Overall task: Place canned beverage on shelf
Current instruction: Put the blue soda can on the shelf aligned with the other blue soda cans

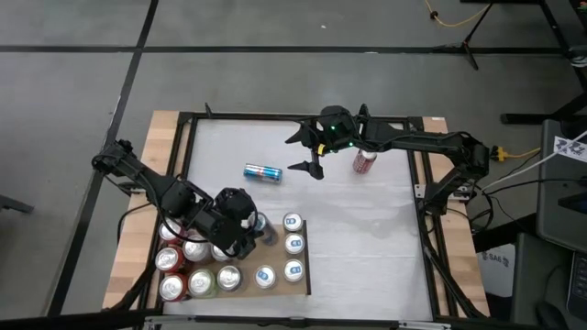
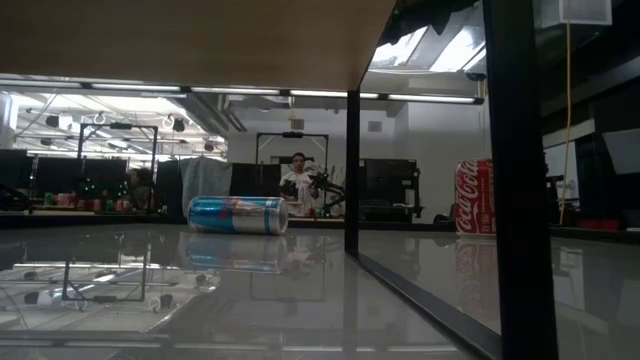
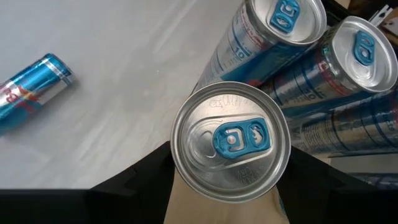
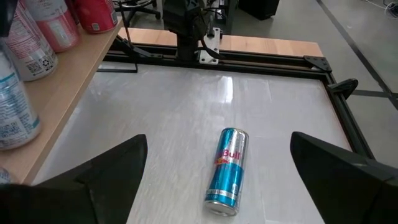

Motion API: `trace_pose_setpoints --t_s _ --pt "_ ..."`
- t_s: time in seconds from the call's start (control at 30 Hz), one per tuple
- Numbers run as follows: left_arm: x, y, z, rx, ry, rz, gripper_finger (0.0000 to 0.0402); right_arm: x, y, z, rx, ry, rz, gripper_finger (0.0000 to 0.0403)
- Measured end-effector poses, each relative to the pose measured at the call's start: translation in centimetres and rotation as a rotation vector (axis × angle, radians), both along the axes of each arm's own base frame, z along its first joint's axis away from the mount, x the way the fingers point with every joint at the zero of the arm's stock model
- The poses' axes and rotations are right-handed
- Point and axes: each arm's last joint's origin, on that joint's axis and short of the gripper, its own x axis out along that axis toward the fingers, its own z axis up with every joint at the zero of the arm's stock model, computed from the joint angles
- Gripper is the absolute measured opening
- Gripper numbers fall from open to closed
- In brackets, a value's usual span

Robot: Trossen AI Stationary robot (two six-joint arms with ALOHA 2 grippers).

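1. The slim blue-and-silver beverage can with a blue pull tab (image 3: 231,140) stands upright at the 12 o'clock edge of the flat light-brown wood-grain shelf (image 1: 304,275), just below the dark fingers of the left gripper (image 1: 256,226).
2. On the same shelf, toward 3 o'clock from this can, other slim silver cans with blue tabs (image 1: 293,244) stand upright in a column; toward 9 o'clock stand wider cans with red and green sides (image 1: 171,259).
3. The shelf lies in the 7 o'clock part of the white counter (image 1: 367,238).
4. Another slim blue-and-silver can (image 1: 262,172) lies on its side on the counter, toward 12 o'clock from the shelf and well apart from it.
5. The right gripper (image 1: 308,153) hangs just at 3 o'clock of this lying can, with its fingers wide apart and holding nothing.
6. A red cola can (image 1: 364,161) stands upright on the counter, at 3 o'clock of the right gripper, beside its arm.
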Motion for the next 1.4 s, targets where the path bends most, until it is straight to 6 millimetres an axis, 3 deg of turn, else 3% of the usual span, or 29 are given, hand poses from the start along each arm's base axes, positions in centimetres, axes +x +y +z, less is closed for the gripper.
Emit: trace_pose_setpoints --t_s 0.83,1.17,1.4 --pt "0.01 -0.01 0.01 0.024 0.003 -0.030 0.0231 0.00 0.00 -0.01 0.000 0.000 0.000 0.0385" --pt "0.04 -0.04 0.11 0.018 -0.007 -0.031 0.0285 0.00 0.00 -0.01 0.000 0.000 0.000 0.0385" --pt "0.19 -0.36 0.21 -0.056 -0.003 -0.072 0.0293 0.00 0.00 -0.01 0.000 0.000 0.000 0.0385"
